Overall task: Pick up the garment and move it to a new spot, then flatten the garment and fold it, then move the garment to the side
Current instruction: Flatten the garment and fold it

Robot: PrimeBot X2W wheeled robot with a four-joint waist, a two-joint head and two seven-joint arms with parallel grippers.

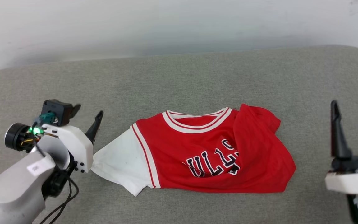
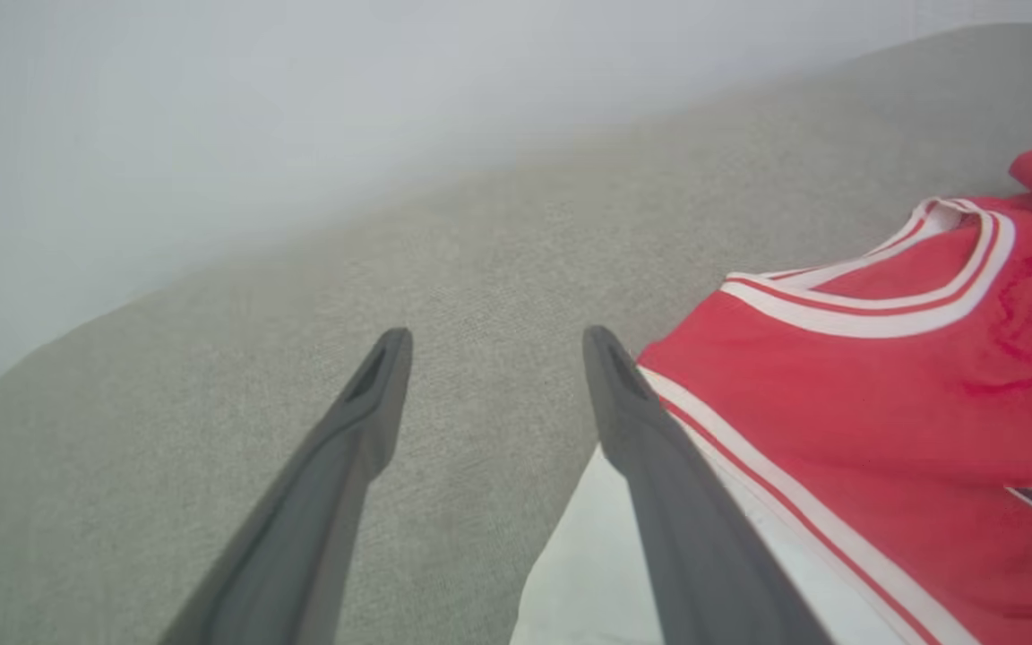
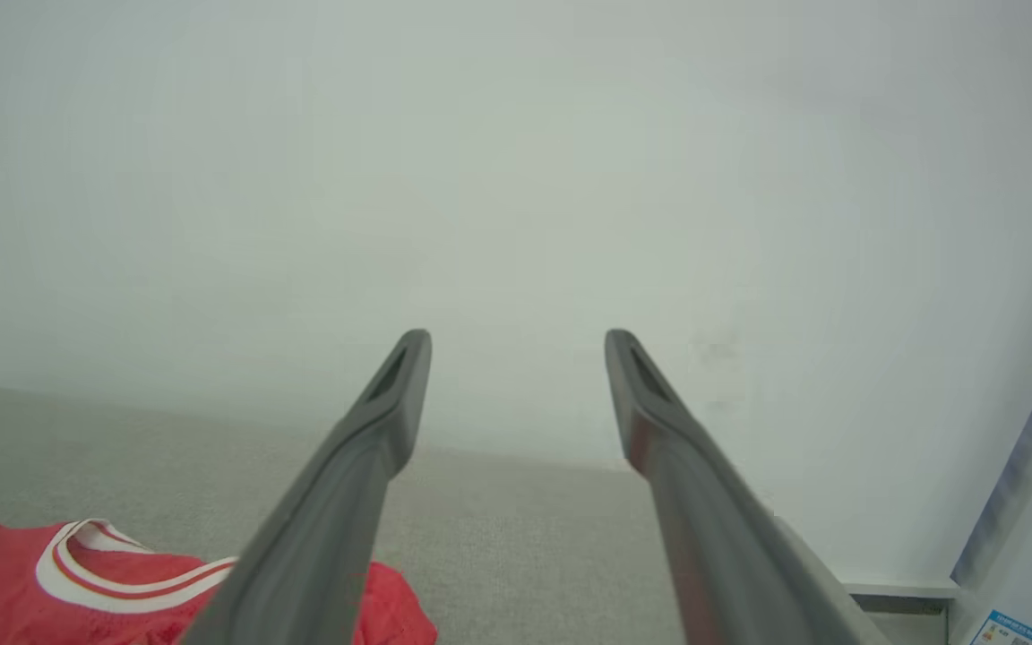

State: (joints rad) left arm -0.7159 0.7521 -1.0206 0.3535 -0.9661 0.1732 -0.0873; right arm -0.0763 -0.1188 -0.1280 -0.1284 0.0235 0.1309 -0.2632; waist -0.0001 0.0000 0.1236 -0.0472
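1. The grey padded surface (image 1: 197, 71) carries everything, and its far edge meets a white wall (image 1: 179, 25).
2. The garment (image 1: 197, 149) lies in the middle of the surface, nearer the front edge than the far edge. Its striped collar (image 1: 197, 119) points to the far edge and its hem to the front edge. Its long axis runs left to right. Its right side is folded over the chest and hides part of the black-and-white lettering (image 1: 213, 161).
3. The white sleeve (image 1: 120, 165) stretches flat toward the left edge.
4. The left gripper (image 2: 491, 340) hangs at the sleeve's outer end with its fingers spread and nothing between them. One finger (image 2: 659, 466) lies over the sleeve in the wrist view, but I cannot tell whether it touches.
5. The right gripper (image 1: 351, 102) sits by the right edge, well apart from the garment, fingers parted and empty.
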